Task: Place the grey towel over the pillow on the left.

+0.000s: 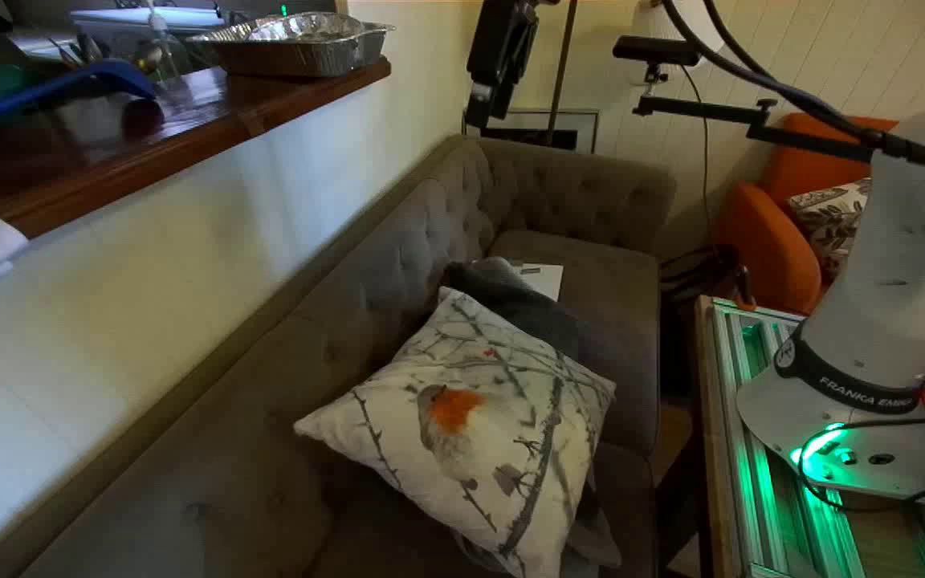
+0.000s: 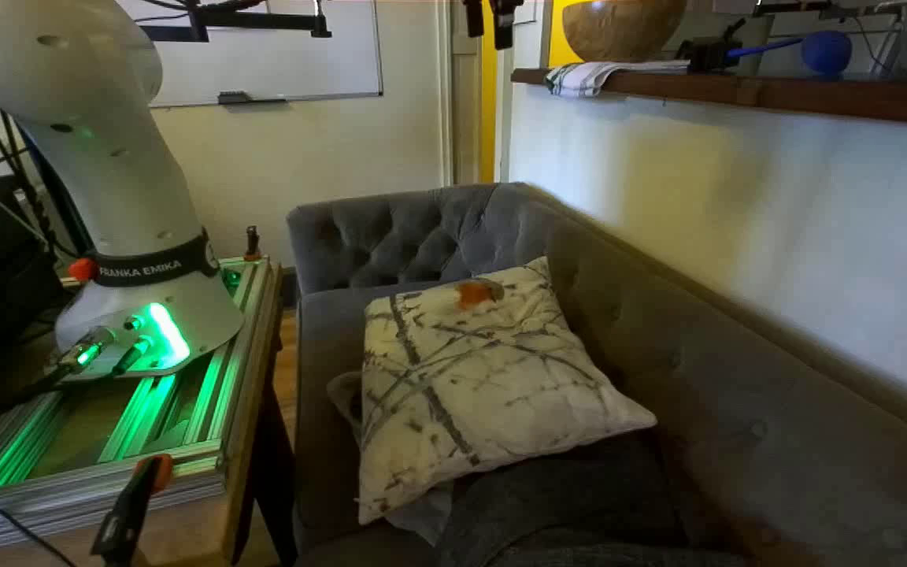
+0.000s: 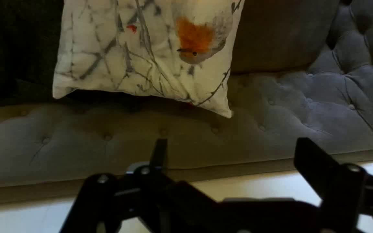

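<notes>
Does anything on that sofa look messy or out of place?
Somewhat untidy: the grey towel lies rumpled beside the pillow, lighter grey fabric shows beneath that pillow's edge, and a flat white item, too unclear to identify, pokes out past the towel, odd on seating. No spill or damage shows.

The pillow (image 1: 486,433) is white with printed grey branches and an orange-breasted bird, the towel (image 2: 571,504) plain charcoal.

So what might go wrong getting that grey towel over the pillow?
The pillow seems to overlap the grey towel, so pulling might drag both. The towel also looks nearly as dark as the shadowed sofa, so the open hand might pinch that instead.
</notes>
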